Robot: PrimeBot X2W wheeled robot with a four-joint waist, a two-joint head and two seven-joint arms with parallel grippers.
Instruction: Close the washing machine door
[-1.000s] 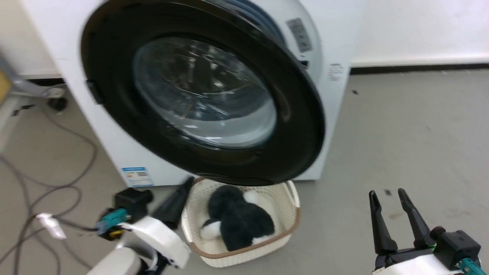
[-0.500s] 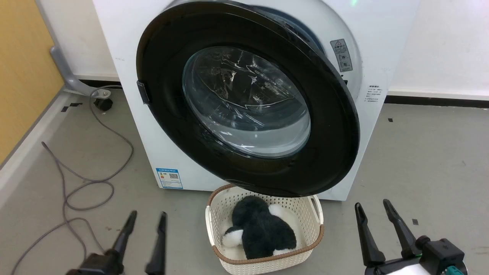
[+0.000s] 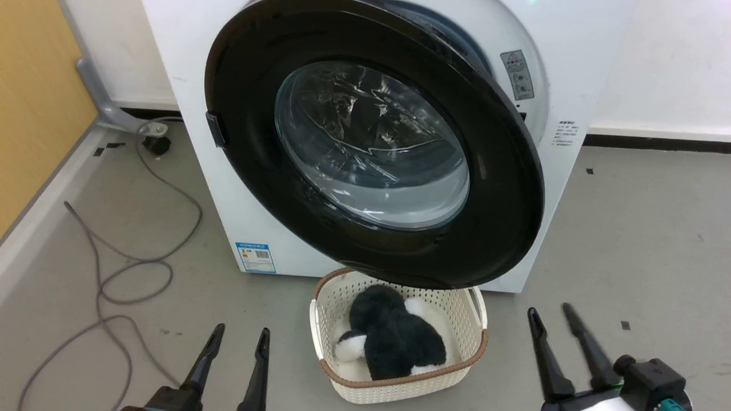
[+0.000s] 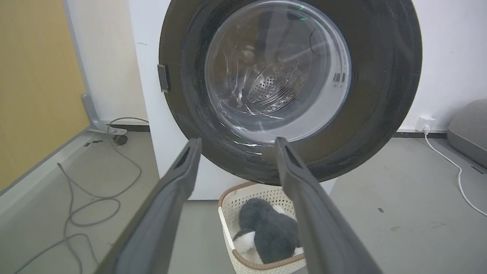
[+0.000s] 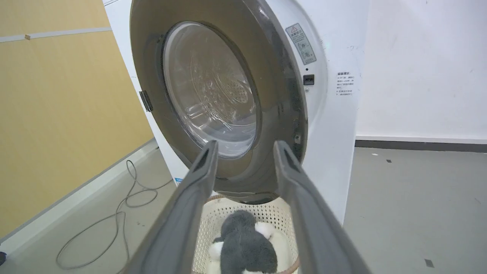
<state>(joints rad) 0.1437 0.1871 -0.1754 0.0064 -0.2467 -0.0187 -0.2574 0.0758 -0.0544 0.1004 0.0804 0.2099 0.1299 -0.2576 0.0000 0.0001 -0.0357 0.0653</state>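
Bearing unreadable blue label (image 3: 255, 257), washing machine (image 3: 188, 68) front

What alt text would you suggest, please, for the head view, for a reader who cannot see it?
The washing machine door, black-rimmed glass, stands partly open above a cream basket holding a plush toy. The open left gripper and right gripper point toward it.

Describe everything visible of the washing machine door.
The washing machine door is a round disc with a glossy black rim, a bulging clear glass bowl at its centre and a small tab on its left edge. It stands ajar, its right edge swung out from the machine, overhanging the basket. The left gripper and right gripper are clear of it.
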